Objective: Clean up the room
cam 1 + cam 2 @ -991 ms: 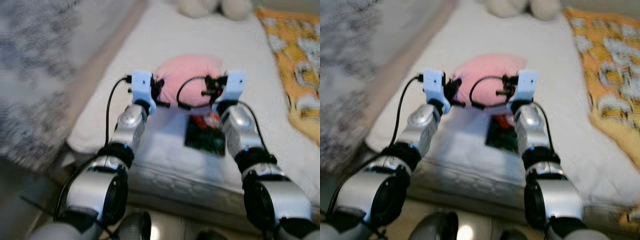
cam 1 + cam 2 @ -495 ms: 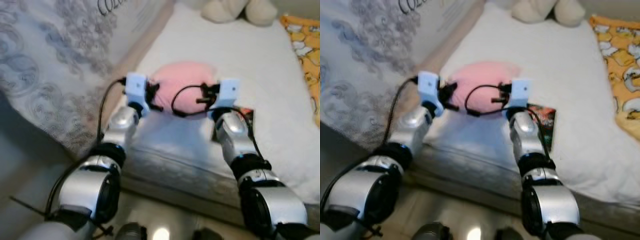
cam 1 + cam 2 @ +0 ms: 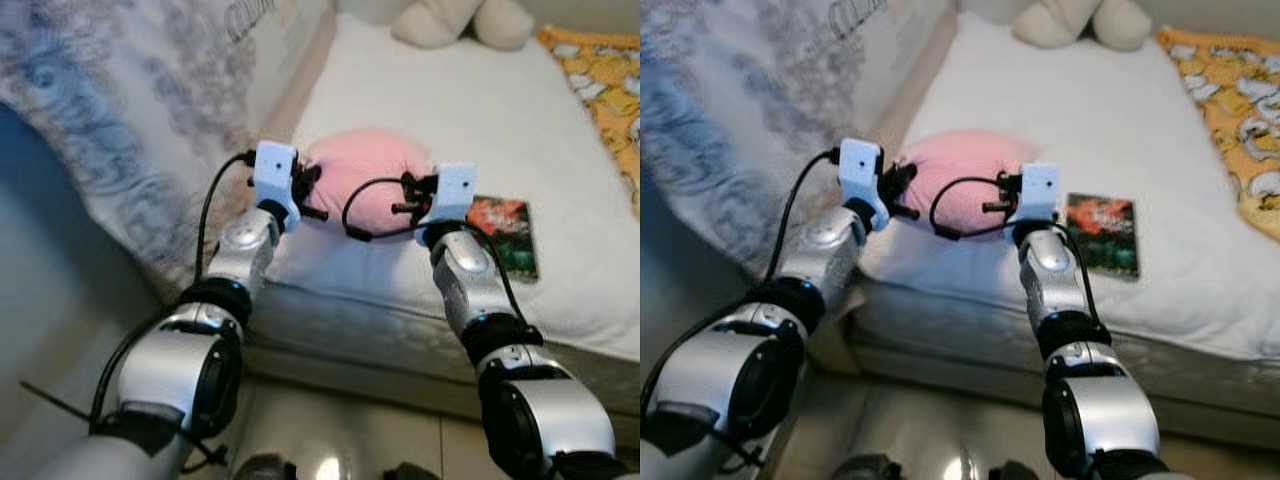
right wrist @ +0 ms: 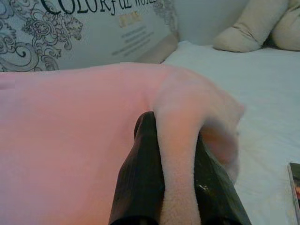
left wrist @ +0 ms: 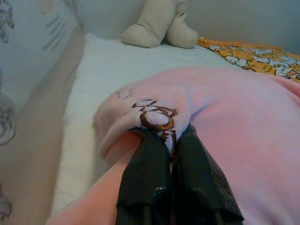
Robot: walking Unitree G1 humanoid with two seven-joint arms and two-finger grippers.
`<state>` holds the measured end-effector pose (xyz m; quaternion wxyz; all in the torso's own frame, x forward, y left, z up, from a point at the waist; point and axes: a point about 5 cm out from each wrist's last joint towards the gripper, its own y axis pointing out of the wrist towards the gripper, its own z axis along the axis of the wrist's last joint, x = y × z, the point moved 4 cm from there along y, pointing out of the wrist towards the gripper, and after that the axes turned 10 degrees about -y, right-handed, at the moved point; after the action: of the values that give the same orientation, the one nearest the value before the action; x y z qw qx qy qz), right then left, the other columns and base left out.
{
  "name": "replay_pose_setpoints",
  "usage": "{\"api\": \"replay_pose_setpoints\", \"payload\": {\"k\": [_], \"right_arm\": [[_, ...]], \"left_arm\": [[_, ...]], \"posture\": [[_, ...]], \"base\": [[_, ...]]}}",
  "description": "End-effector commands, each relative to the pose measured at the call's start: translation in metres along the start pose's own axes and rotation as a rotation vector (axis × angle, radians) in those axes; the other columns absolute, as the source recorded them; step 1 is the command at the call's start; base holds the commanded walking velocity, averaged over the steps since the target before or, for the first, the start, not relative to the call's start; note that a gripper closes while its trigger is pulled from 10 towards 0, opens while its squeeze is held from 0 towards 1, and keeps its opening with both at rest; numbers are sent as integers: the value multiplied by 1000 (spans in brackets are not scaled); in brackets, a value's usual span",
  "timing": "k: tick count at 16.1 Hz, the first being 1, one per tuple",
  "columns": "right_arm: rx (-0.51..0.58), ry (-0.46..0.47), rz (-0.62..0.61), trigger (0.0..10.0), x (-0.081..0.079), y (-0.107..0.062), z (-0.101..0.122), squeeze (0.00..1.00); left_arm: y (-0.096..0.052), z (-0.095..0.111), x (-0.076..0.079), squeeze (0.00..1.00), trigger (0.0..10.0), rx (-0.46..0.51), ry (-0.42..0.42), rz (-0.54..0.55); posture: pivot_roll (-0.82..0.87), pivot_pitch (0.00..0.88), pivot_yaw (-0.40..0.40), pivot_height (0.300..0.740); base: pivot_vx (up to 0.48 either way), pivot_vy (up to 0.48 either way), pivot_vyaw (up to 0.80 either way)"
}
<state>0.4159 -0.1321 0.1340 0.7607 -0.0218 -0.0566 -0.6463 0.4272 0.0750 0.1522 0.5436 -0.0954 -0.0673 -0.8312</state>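
Nearest you, both silver arms reach forward over the edge of the bed (image 3: 420, 85); your left tool (image 5: 169, 140) has its two black fingers (image 5: 145, 183) pressed tight together on a fold of the pink cushion (image 3: 365, 175), pinching the corner that carries a brown embroidered mark (image 5: 157, 119); your right tool (image 4: 176, 140) is clamped the same way on the cushion's other corner, with a flap of pink fabric squeezed between its fingers (image 4: 138, 178); so both tools are closed and gripping the cushion.

The cushion sits between the two tools, at 12 o'clock from you, near the front edge of the white mattress; I cannot tell whether it rests on the sheet or is raised off it.

At about 2 o'clock, just beyond your right wrist, a dark book (image 3: 508, 235) with a red and green cover lies flat on the sheet, close to the cushion but apart from it.

At 10 o'clock, a patterned grey and white cover (image 3: 120, 110) with printed lettering runs along the left side of the bed.

Farther off at 1 o'clock, a cream plush toy (image 3: 460, 20) lies at the far end of the mattress; at 2 o'clock, an orange patterned blanket (image 3: 600, 75) lies along the right side of the bed.
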Motion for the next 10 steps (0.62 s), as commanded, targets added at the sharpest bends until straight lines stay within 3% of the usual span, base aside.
{"api": "replay_pose_setpoints", "payload": {"k": [1,6,10], "right_arm": [[0,-18,-72,10000,21,-2,2,0],[-11,-27,-61,10000,20,-2,-1,0],[-7,-40,-69,10000,23,-1,3,0]], "left_arm": [[3,5,2,0,10000,17,-2,13],[4,2,14,0,10000,43,-71,-6],[4,0,15,0,10000,41,-81,-5]], "posture": [[12,0,36,728],[13,0,22,728],[17,0,26,728]], "base": [[0,0,0],[0,0,0],[469,0,0]]}}
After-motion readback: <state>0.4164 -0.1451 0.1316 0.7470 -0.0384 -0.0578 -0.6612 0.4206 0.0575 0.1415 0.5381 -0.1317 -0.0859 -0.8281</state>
